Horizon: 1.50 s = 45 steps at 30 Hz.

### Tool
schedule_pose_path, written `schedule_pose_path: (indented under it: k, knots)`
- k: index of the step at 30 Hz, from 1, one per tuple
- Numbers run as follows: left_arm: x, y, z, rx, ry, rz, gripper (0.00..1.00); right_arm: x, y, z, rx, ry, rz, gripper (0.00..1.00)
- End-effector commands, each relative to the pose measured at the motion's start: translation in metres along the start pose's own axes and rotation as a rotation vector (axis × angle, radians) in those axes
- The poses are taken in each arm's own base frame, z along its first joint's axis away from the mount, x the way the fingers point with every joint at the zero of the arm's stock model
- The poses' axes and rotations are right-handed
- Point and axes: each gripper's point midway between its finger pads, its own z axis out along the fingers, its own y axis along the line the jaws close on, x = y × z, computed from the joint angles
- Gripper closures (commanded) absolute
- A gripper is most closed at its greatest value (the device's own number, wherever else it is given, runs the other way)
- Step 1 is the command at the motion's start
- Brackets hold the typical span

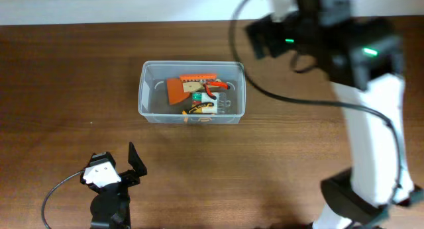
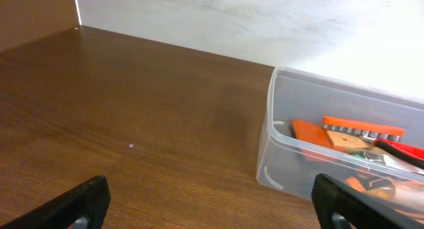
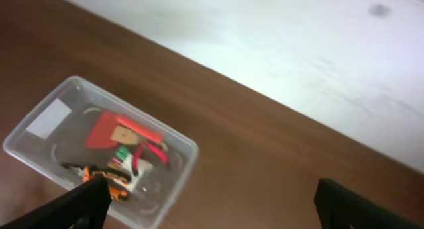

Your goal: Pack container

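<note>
Black left fingers (image 2: 83, 201) stand wide apart and hold nothing. They hover low over the brown wooden worktop (image 1: 66, 90) on the near left side, well apart from the container (image 1: 151, 90). I read the right fingers (image 3: 83, 201) as wide apart and empty too, raised high above the worktop beyond the container's far right corner.

The container sits upright near the middle of the worktop, with no lid on it. Inside lie an orange flat tool (image 1: 177, 89), a red-handled item (image 1: 215, 85) and smaller pieces beneath. The views are too blurred for me to name them, though they are probably hand tools. I see no loose item on the worktop outside the container in any view.

Judgement: loading appears complete or nearly so. Remaining: possibly fitting a lid, which no view shows, and withdrawal of the right arm.
</note>
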Motion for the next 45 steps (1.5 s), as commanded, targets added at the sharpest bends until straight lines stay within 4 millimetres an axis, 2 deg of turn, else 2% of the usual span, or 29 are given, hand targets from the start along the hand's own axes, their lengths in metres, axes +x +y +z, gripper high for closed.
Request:
schedule_pose_path:
  k: [1, 5, 10, 14, 17, 19, 21, 24, 27, 32, 35, 39, 45]
  knots:
    - [0.001, 0.0, 0.0, 0.0, 0.0, 0.01, 0.01, 0.001, -0.014, -0.055, 0.02, -0.074, -0.014, 0.02]
    - [0.001, 0.0, 0.0, 0.0, 0.0, 0.01, 0.01, 0.009, -0.039, -0.108, 0.101, -0.151, -0.02, 0.01]
    - [0.001, 0.0, 0.0, 0.0, 0.0, 0.01, 0.01, 0.029, -0.06, -0.174, 0.205, -0.263, 0.03, 0.02]
    - [0.001, 0.0, 0.0, 0.0, 0.0, 0.01, 0.01, 0.076, -0.063, -0.208, 0.29, -0.284, 0.071, 0.02]
    - [0.001, 0.0, 0.0, 0.0, 0.0, 0.01, 0.01, 0.122, -0.054, -0.215, 0.324, -0.273, 0.095, 0.02]
    - [0.001, 0.0, 0.0, 0.0, 0.0, 0.01, 0.01, 0.158, -0.044, -0.207, 0.33, -0.259, 0.132, 0.02]
    - [0.001, 0.0, 0.0, 0.0, 0.0, 0.01, 0.01, 0.194, -0.035, -0.19, 0.325, -0.241, 0.182, 0.02]
    - [0.001, 0.0, 0.0, 0.0, 0.0, 0.01, 0.01, 0.241, -0.023, -0.152, 0.302, -0.238, 0.249, 0.02]
    - [0.001, 0.0, 0.0, 0.0, 0.0, 0.01, 0.01, 0.274, -0.009, -0.103, 0.241, -0.264, 0.24, 0.02]
    - [0.001, 0.0, 0.0, 0.0, 0.0, 0.01, 0.01, 0.315, 0.007, -0.026, 0.16, -0.308, 0.226, 0.01]
    - [0.001, 0.0, 0.0, 0.0, 0.0, 0.01, 0.01, 0.335, 0.011, 0.003, 0.141, -0.31, 0.262, 0.02]
    - [0.001, 0.0, 0.0, 0.0, 0.0, 0.01, 0.01, 0.355, 0.015, 0.021, 0.135, -0.29, 0.279, 0.02]
    - [0.001, 0.0, 0.0, 0.0, 0.0, 0.01, 0.01, 0.373, 0.019, 0.035, 0.129, -0.267, 0.284, 0.01]
